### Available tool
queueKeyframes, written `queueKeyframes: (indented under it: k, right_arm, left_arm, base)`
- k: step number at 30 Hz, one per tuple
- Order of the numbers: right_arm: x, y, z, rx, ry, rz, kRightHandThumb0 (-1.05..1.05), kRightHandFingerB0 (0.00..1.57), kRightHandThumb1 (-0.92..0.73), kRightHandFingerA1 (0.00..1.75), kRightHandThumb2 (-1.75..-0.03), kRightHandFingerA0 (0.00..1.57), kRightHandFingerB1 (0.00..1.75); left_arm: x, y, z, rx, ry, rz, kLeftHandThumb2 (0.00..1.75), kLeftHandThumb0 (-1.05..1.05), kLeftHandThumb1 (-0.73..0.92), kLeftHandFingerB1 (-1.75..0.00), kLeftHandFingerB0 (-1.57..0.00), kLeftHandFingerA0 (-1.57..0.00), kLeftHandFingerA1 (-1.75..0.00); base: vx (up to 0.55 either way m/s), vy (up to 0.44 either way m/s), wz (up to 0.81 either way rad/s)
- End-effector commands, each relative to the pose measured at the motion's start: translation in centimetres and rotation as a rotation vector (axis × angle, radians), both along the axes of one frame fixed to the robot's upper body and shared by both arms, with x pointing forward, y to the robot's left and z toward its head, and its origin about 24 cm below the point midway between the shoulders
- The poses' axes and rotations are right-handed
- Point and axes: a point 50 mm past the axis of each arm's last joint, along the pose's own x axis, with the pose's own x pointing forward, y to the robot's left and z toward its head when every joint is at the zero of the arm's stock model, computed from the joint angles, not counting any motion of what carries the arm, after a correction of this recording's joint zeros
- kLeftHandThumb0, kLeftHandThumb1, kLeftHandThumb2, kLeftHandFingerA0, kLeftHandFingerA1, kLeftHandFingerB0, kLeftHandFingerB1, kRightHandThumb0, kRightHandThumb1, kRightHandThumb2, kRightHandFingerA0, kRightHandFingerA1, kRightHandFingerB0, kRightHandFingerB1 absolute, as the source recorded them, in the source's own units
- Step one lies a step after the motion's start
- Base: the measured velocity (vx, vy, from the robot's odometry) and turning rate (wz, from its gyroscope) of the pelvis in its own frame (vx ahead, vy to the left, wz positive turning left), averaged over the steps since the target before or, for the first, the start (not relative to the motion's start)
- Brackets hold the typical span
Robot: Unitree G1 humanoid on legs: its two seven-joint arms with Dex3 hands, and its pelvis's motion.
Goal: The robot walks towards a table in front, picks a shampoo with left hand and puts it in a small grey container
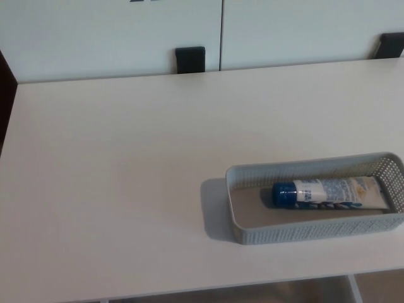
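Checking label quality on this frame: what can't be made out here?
- Robot hands: neither shows in the head view; both are out of frame.
- Tube print: too blurred and small to read.
- Grey container: right end cut off by the picture's right edge.
- Dark block behind the table: lower part hidden by its far edge; unidentifiable.

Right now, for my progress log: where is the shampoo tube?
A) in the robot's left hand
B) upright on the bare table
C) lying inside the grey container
C: the shampoo tube lies on its side inside the grey container, with its blue cap pointing toward picture left.
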Motion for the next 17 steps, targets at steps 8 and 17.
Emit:
queueKeyframes:
  k: [8,17]
  right_arm:
    - [-2.8,-1.8,0.5,-0.092,-0.04,-0.112,-0.38,0.43,-0.67,0.47,-0.6,0.65,0.37]
    - [-2.3,-2.0,0.7,-0.072,-0.064,-0.132,-0.39,0.46,-0.67,0.5,-0.6,0.66,0.38]
  left_arm:
    - [-2.7,1.1,-0.8,0.176,-0.102,0.196,0.6,-0.58,0.67,-0.3,-0.27,-0.7,-0.7]
    - [-3.2,0.7,-1.2,0.136,-0.076,0.215,0.6,-0.59,0.66,-0.28,-0.2,-0.64,-0.64]
  base:
    - [0.0,0.0,0.0]
    - [0.0,0.0,0.0]
